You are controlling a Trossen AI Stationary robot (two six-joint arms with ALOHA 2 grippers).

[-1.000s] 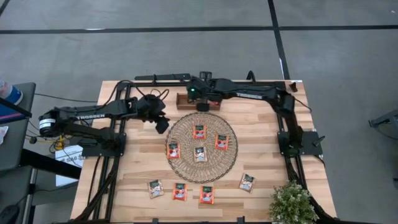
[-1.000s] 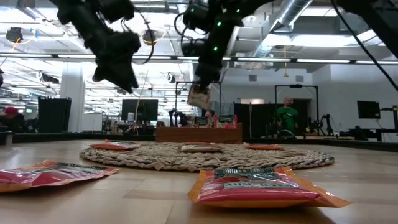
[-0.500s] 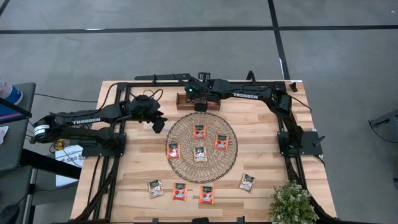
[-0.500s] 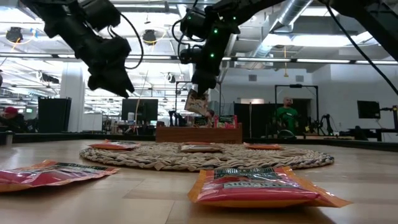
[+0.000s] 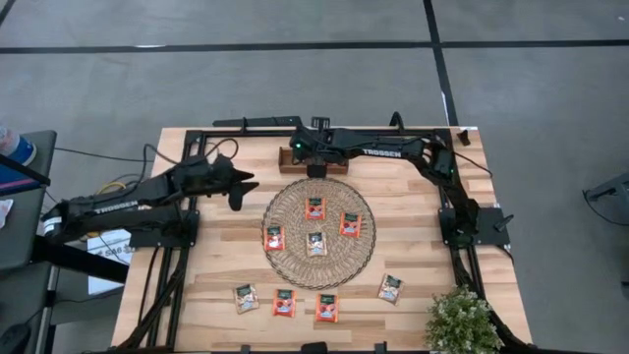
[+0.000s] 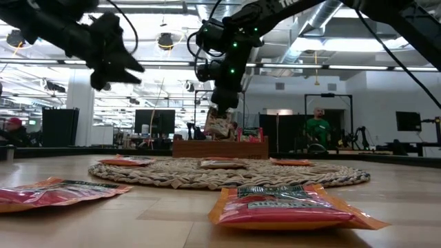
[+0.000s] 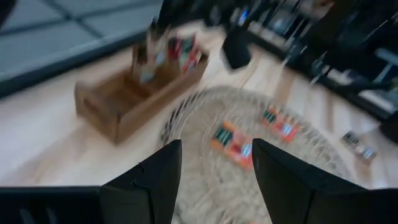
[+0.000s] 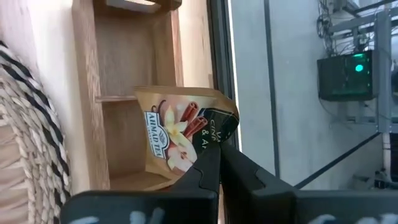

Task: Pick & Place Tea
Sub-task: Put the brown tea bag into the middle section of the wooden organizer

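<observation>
Item: tan flat tea sachet [image 8: 186, 140], printed with cinnamon sticks and a pale flower. Location: above the brown wooden compartment tray [image 5: 295, 160] at the tabletop's [image 5: 413, 226] far edge, not yet inside it. Held by the right gripper [image 8: 219, 163], jaws pressed together on one edge of the sachet, so that it hangs clear to drop into an open compartment. Orientation: the sachet stands on edge, flat faces vertical, near-square, so no clear long axis; its free edge points down toward the tray in the low view.

Item: left gripper [image 5: 236, 194], jaws spread and empty, raised over bare tabletop just beside the large round woven mat [image 5: 285, 258]; likely waiting clear of the tray.

Item: four sachets on the mat, mostly red-orange [image 5: 314, 207], lying flat. Four more in a loose row near the tabletop's front edge [image 5: 284, 303], also flat. Judged awaiting pickup.

Item: small green potted plant [image 5: 460, 323], front right corner.
</observation>
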